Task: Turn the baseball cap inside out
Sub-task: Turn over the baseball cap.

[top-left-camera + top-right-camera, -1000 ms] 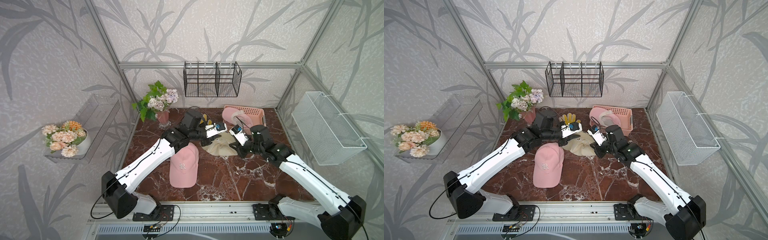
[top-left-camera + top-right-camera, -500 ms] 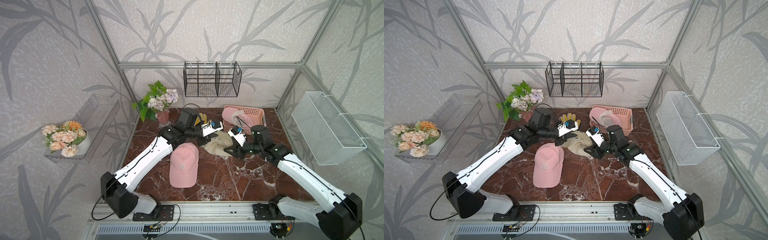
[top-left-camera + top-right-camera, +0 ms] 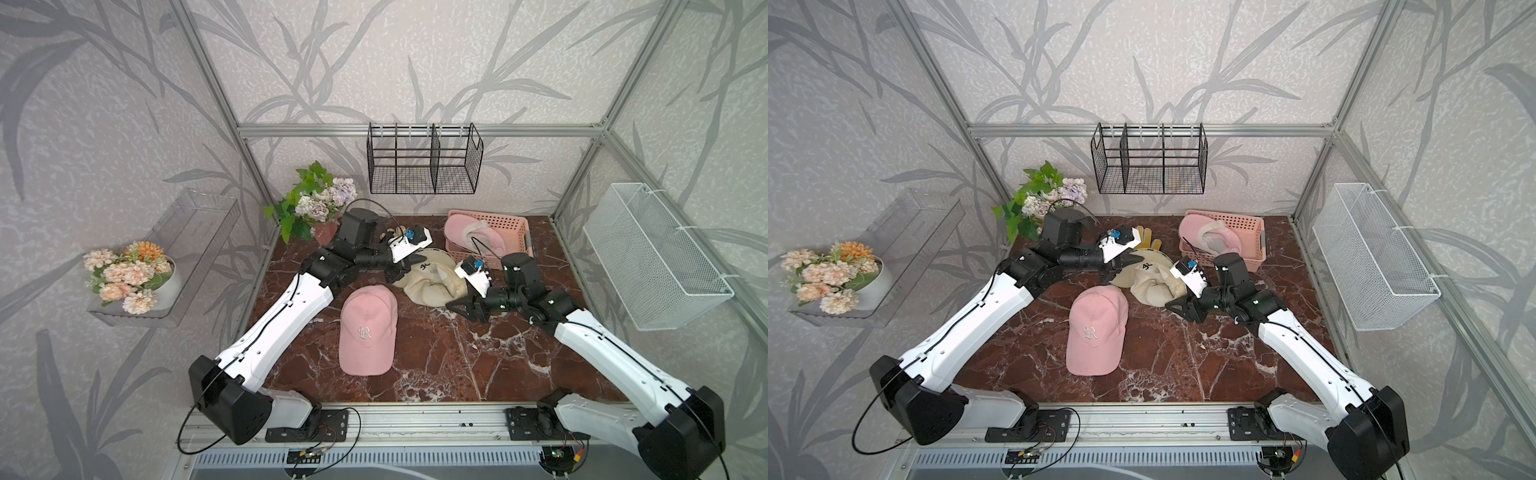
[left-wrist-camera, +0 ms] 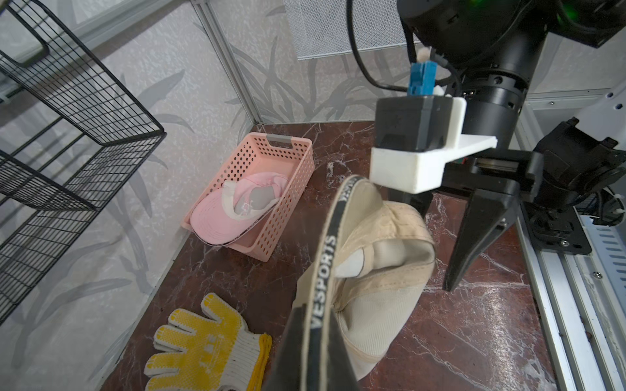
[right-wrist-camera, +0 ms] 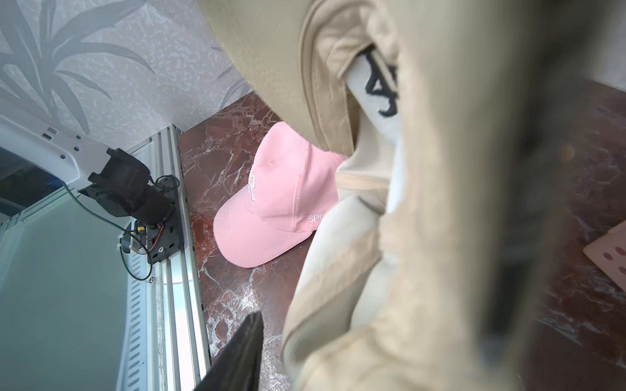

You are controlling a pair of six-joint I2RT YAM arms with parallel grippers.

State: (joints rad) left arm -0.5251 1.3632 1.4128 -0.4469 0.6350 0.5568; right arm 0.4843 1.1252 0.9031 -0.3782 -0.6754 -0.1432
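the beige cap [image 3: 432,282] is held in the air over the back middle of the marbled surface [image 3: 457,365], crumpled, with its pale lining and seams showing. all of it is off the surface, hanging by one lifted edge. the left end effector [image 3: 405,270] is clamped tight on that lifted edge. in the left wrist view the black lettered brim edge runs up out of its fingers [image 4: 305,355], and the crown sags below it.

the right end effector [image 3: 459,305] is low at the cap's other side with its jaws parted to a middling width. in the left wrist view one finger [image 4: 481,230] stands clear of the fabric and the other is partly behind the cap's fold. whether that one touches the cloth cannot be told. the right wrist view is mostly filled by blurred beige fabric [image 5: 406,237].

a pink cap [image 3: 368,328] lies right side out just in front of the beige one, brim toward the front rail. near the back wall a pink basket [image 3: 511,224] holds another pink cap [image 3: 465,235], turned so that its lining shows. a pair of yellow gloves [image 4: 203,338] lies flat beside the beige cap, toward the back wall.
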